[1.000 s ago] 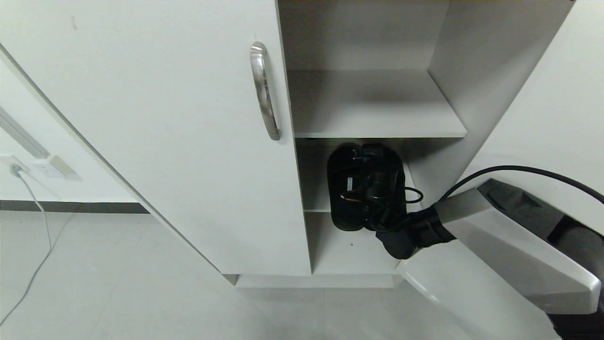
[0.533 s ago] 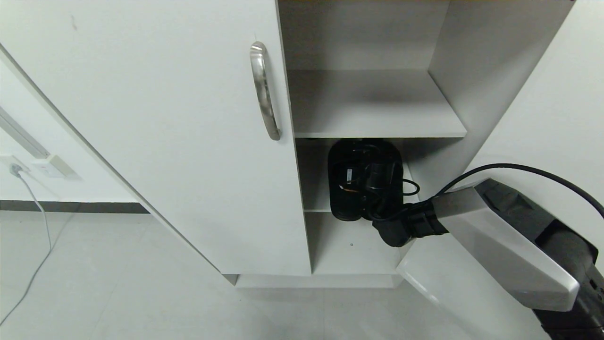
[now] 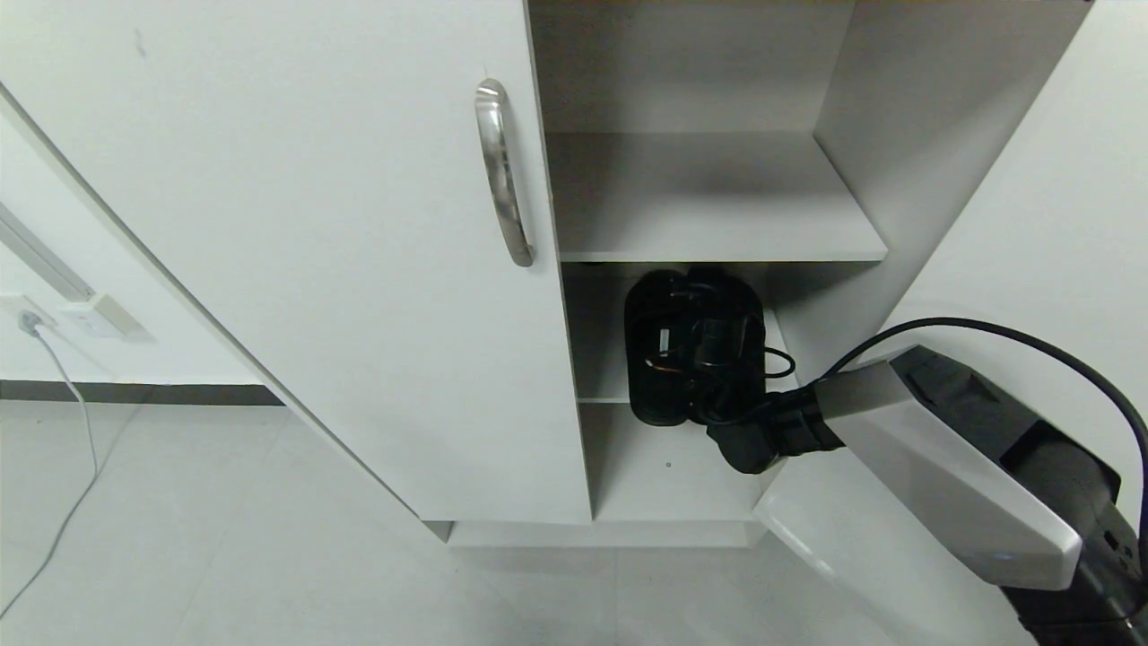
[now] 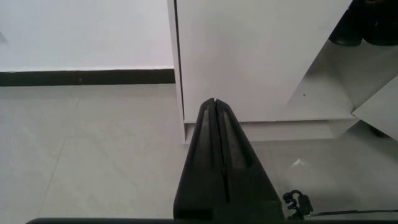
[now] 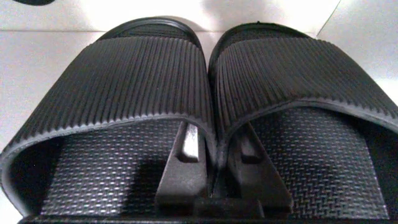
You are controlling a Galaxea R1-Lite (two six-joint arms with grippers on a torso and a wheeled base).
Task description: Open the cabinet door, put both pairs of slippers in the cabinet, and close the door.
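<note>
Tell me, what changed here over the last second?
The right gripper, still shut on the black slippers, pushed them slightly deeper into the cabinet. The cabinet and the door with the handle stayed put.

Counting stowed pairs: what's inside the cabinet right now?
One pair of black slippers is in the middle compartment, pinched together by the right tool. The shut left door covers the other half, so anything there cannot be told.
</note>
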